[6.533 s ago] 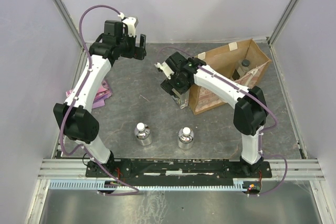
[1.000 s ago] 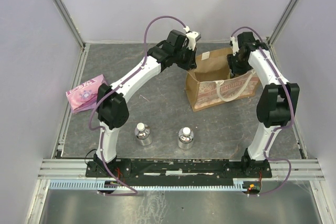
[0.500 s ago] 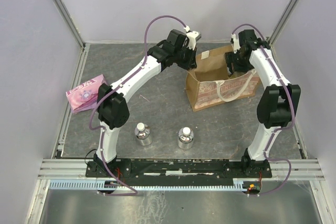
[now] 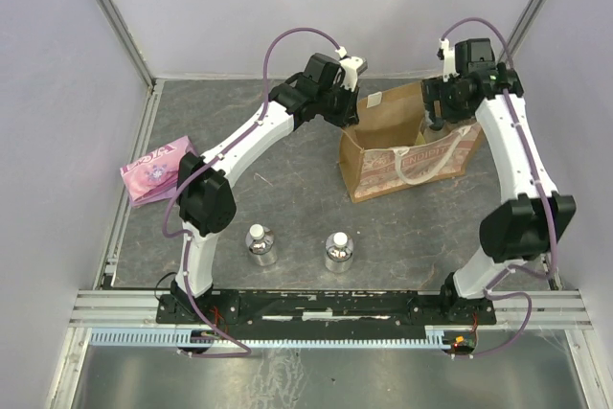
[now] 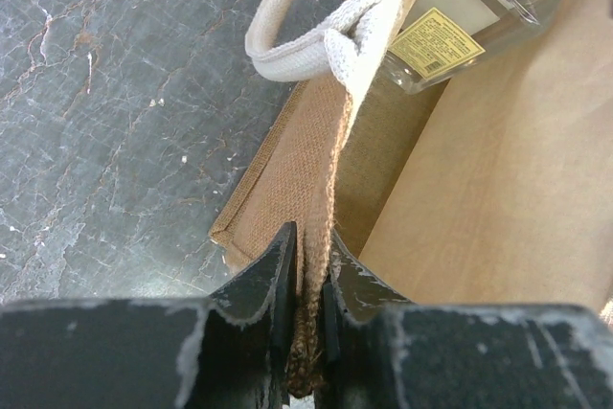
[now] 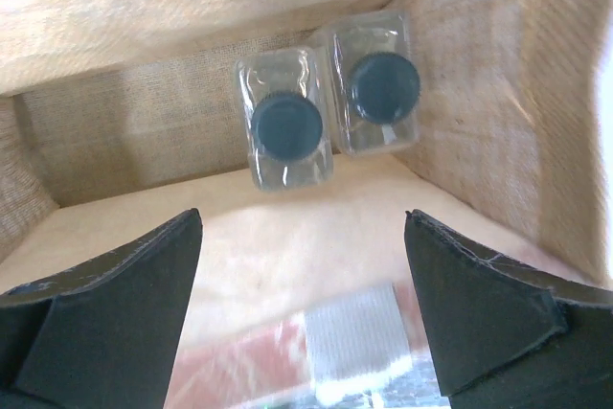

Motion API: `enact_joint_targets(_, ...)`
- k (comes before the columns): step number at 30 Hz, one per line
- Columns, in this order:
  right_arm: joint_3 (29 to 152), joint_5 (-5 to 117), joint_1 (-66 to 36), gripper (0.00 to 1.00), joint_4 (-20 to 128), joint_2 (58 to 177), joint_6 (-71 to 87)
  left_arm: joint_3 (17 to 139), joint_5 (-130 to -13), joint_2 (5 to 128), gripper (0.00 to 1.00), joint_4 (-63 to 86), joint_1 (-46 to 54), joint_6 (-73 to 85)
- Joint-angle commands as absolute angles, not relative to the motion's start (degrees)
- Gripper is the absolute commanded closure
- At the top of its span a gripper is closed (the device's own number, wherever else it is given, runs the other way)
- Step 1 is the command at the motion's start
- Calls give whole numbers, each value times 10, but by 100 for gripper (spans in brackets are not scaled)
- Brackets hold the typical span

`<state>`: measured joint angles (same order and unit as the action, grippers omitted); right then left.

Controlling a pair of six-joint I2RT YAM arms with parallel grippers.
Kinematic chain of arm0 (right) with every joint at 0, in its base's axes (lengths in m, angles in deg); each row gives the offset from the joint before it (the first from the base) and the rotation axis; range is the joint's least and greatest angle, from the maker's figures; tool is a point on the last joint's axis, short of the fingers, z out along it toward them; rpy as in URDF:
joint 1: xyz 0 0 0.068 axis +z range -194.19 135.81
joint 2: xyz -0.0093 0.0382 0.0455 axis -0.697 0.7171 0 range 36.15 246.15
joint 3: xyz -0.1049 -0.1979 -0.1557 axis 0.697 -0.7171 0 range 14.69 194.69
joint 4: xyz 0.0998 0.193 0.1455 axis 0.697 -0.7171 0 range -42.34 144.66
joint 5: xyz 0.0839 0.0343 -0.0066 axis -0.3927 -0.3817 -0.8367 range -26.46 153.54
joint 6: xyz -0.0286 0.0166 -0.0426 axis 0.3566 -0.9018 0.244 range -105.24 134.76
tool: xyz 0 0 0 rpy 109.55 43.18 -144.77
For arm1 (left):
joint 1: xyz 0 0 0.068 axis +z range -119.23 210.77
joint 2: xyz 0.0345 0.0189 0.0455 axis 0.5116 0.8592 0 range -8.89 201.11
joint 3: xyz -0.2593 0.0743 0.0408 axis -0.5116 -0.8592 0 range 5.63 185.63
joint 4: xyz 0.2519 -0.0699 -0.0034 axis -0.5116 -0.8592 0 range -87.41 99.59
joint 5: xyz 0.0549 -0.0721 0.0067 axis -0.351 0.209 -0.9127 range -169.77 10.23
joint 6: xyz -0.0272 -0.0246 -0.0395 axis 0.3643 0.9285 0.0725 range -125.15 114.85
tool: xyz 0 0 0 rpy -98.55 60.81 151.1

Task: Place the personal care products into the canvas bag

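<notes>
Overhead camera looks down on the whole grey worktop [image 4: 287, 189]; both wrist cameras face closely down into the tan canvas bag [image 4: 385, 126].

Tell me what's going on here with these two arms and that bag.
The left gripper is pinching the rim of the canvas bag, holding its mouth open. The right gripper hovers open and empty over that mouth. Two clear bottles with dark caps stand side by side inside the bag. Two short silvery bottles stand on the table near the arm bases, not yet packed. A pink packet lies off to the left.
</notes>
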<state>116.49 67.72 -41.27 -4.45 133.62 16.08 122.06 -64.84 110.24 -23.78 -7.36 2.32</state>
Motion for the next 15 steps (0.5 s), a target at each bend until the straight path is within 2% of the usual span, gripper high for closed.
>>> enact_joint_targets(1,1183,704,-364,6,-60,1249,159,1246,-647,1102,80,-232,-75,-4)
enact_joint_targets(5,1179,724,-284,5,-64,1200,169,1247,-640,1108,80,-232,-72,-2)
enact_joint_targets(15,1131,618,-157,6,-87,1105,169,1249,-641,1110,79,-240,-63,-10)
